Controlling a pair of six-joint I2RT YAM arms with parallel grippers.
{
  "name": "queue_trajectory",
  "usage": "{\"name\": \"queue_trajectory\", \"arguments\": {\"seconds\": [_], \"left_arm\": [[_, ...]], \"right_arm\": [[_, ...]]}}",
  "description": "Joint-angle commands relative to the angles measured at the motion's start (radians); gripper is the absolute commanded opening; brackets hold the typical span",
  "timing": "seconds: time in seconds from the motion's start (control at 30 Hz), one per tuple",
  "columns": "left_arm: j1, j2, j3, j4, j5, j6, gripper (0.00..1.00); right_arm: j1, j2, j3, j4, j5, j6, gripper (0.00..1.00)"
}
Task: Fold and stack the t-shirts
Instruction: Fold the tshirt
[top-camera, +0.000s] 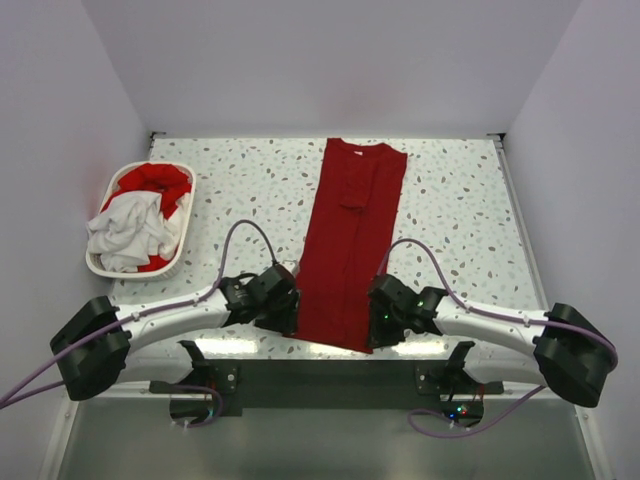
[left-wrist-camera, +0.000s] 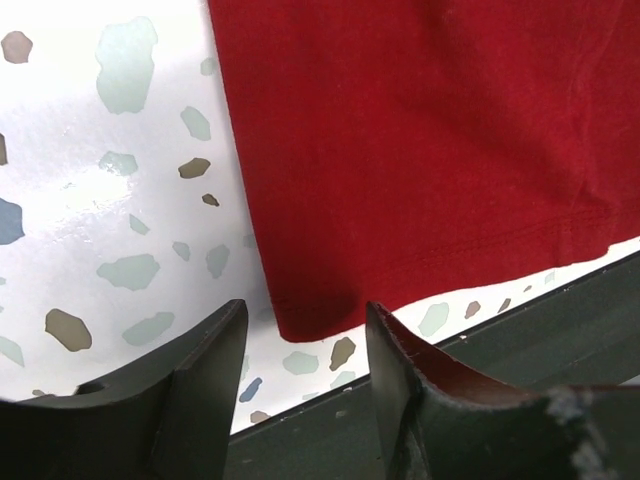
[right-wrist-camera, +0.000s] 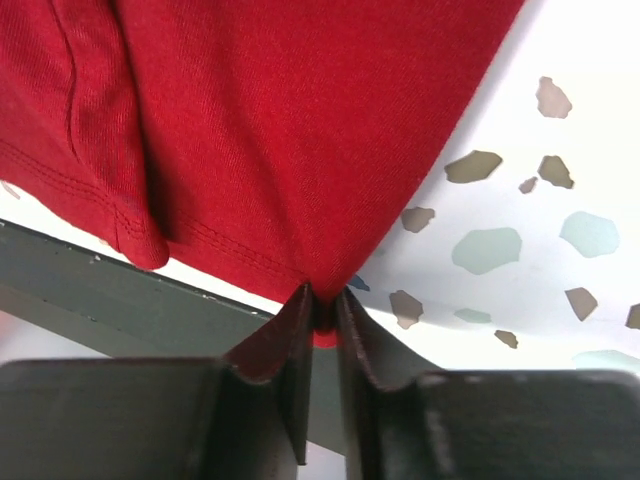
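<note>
A red t-shirt, folded into a long strip, lies on the speckled bench with its collar at the far end and its hem at the near edge. The right gripper is pinched tight on the near right hem corner. The left gripper stands half open astride the near left corner, seemingly not touching it. At far left, a basket holds a white t-shirt and a second red t-shirt.

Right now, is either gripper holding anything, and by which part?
The right gripper pinches the red t-shirt by the near hem corner on its side. The left gripper is open at the other corner, holding nothing.
</note>
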Motion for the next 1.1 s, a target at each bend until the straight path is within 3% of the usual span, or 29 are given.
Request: {"name": "queue_trajectory", "arguments": {"seconds": [0.0,0.13,0.53,0.63,0.9,1.07], "left_arm": [[-0.007,0.009,0.019,0.017,0.011,-0.014,0.54],[-0.011,0.026,0.022,0.017,0.013,-0.015,0.50],[-0.013,0.073,0.039,0.021,-0.039,-0.029,0.39],[-0.014,0.101,0.047,0.015,-0.023,-0.022,0.34],[-0.028,0.099,0.033,-0.041,0.005,-0.014,0.02],[-0.068,0.043,0.004,-0.121,0.013,-0.028,0.00]], "right_arm": [[0.004,-0.024,-0.026,-0.030,0.019,0.012,0.15],[0.004,-0.021,-0.026,-0.026,0.013,0.008,0.07],[0.004,-0.012,-0.039,0.006,-0.007,0.000,0.05],[0.002,-0.010,-0.036,0.005,-0.010,-0.003,0.05],[0.004,-0.018,-0.009,-0.058,-0.024,-0.054,0.00],[0.004,-0.082,-0.021,-0.144,-0.070,-0.092,0.00]]}}
